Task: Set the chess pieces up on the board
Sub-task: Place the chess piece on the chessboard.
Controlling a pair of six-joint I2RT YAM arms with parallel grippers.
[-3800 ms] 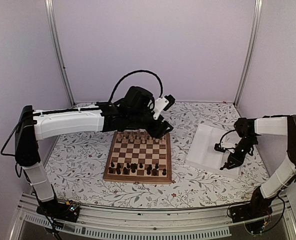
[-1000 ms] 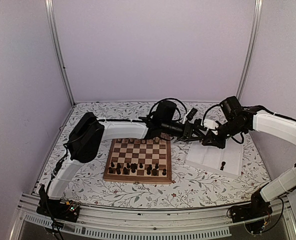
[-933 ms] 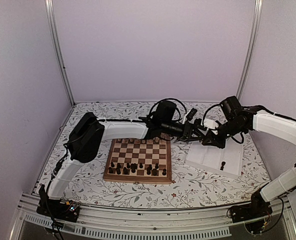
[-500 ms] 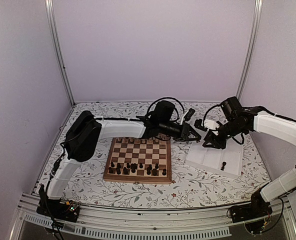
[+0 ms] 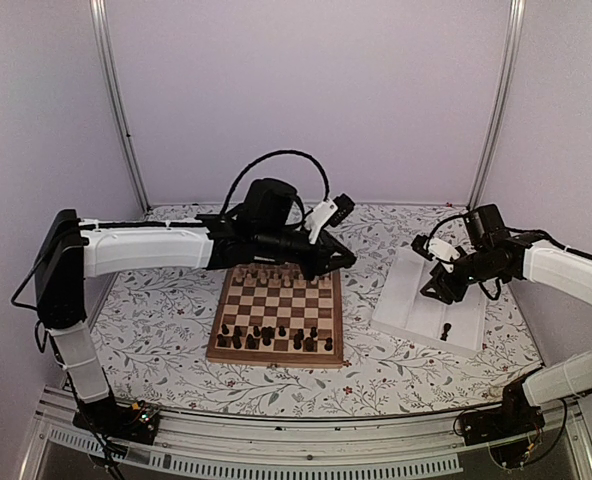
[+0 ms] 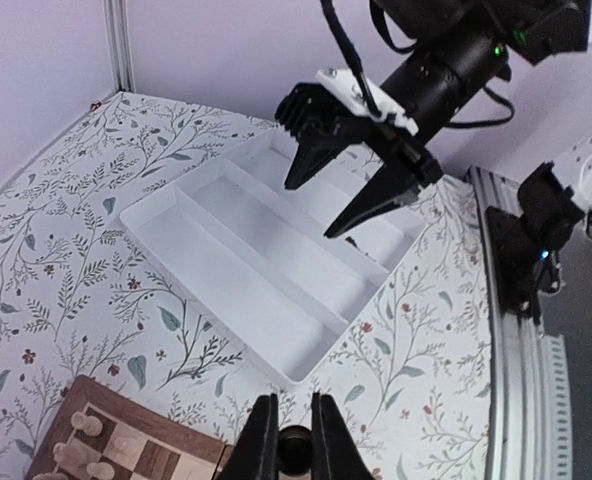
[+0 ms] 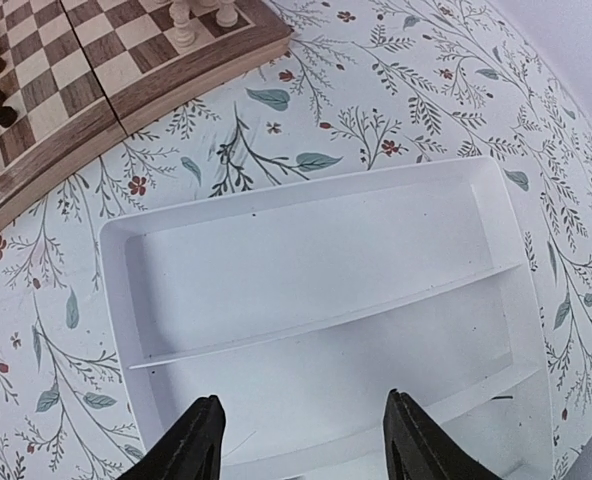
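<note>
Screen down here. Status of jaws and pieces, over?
Left jaws shut on dark chess piece, near far right corner of board. Right jaws open, empty, over tray. No obstruction seen.

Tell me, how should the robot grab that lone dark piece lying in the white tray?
Probably from straight above, pinching the dark piece across its body. It lies on its side, and the white tray around it has walls that would likely block a sideways approach.

One chessboard (image 5: 276, 305), one white three-compartment tray (image 5: 411, 298), two robot arms: left arm (image 5: 136, 248), right arm (image 5: 566, 268). One dark chessman (image 5: 444, 330) lies in the tray, another sits in the left gripper (image 6: 294, 405). The board's dark chessmen (image 5: 271, 338) and pale chessmen (image 5: 266, 275) are too small to count.
</note>
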